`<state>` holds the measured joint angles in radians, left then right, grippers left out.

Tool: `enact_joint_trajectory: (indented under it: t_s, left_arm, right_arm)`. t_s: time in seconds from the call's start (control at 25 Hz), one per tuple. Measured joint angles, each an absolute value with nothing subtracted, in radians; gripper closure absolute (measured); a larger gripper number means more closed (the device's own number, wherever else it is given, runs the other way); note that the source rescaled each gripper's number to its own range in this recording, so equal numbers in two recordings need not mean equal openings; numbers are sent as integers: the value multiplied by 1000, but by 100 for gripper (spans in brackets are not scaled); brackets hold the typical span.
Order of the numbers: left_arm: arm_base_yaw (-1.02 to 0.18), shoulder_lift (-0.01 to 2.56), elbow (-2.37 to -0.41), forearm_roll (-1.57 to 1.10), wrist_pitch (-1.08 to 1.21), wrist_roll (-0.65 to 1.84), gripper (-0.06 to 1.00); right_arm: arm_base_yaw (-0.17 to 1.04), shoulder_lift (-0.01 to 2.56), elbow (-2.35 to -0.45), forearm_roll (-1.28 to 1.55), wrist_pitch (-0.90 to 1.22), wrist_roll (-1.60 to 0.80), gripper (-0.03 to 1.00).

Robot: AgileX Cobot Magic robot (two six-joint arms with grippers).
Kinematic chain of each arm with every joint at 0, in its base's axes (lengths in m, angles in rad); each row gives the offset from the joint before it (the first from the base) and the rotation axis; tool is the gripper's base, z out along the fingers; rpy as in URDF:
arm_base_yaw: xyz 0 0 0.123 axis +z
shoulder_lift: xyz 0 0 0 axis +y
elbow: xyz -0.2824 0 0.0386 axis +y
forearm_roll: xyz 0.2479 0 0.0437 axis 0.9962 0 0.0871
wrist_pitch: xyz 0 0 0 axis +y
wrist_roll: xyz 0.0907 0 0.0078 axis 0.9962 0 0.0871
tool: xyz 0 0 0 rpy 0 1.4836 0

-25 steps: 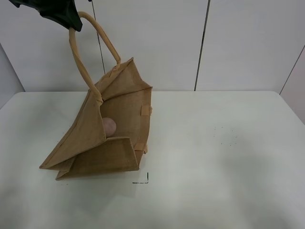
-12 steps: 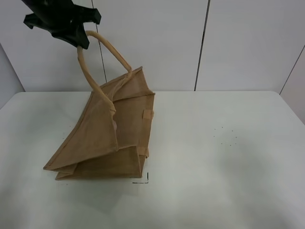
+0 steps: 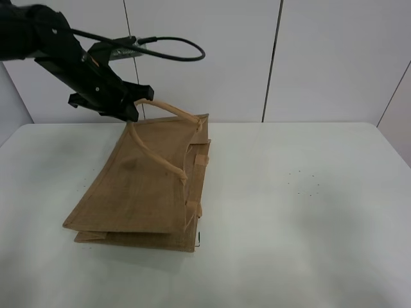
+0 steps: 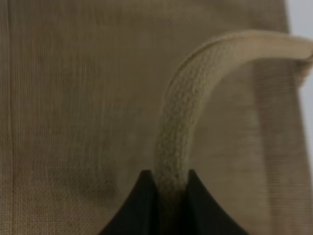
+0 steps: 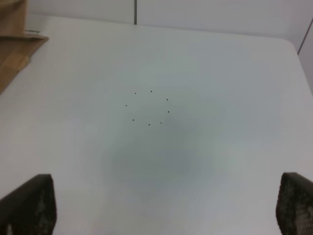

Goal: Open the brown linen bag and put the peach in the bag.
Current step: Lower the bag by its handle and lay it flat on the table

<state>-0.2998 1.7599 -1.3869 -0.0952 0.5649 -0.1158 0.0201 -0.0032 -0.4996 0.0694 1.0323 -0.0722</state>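
Note:
The brown linen bag [image 3: 141,186] lies almost flat on the white table, its mouth collapsed shut. My left gripper [image 3: 131,109] is shut on one rope handle [image 3: 170,110], low over the bag's far top edge. In the left wrist view the jaws pinch the handle [image 4: 181,142] over the bag's cloth [image 4: 73,98], with the gripper [image 4: 171,196] at the bottom. The peach is hidden. My right gripper [image 5: 164,200] is open and empty above bare table; it does not show in the exterior view. A corner of the bag [image 5: 14,44] shows in the right wrist view.
The white table [image 3: 289,224] stretches to the right of the bag. It carries a ring of small black dots [image 3: 302,183] and a black corner mark [image 3: 198,239] by the bag's near edge. White wall panels stand behind the table.
My left gripper has come down and to the right with the handle. The bag has sunk from standing open to lying flat, and the peach seen inside it is now covered.

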Motion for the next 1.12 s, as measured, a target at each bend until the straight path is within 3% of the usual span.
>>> enact_joint_trajectory:
  t_s: [0.24, 0.32, 0.4, 0.52, 0.6, 0.88, 1.12]
  left_arm:
    - [-300, 1768, -1342, -108, 502, -116, 94]
    - [-300, 1785, -1342, -114, 506, -115, 89]
    - [-300, 1809, -1342, -116, 509, -106, 68]
    - [-300, 1827, -1342, -117, 509, -97, 21]
    - [-300, 1829, -1342, -118, 509, -90, 9]
    - [-279, 1829, -1342, -15, 546, -90, 1]
    - [-115, 1860, -1354, 36, 684, -109, 1]
  right_arm:
    - [20, -3, -500, 69, 1032, -72, -3]
    - [20, -3, -500, 69, 1032, -71, -3]
    - [20, -3, -500, 69, 1032, -70, -3]
    - [20, -3, -500, 69, 1032, -70, -3]
    - [20, -3, -500, 70, 1032, -70, -3]
    - [20, -3, -500, 70, 1032, -70, -3]
    - [20, -3, -500, 73, 1032, -70, -3]
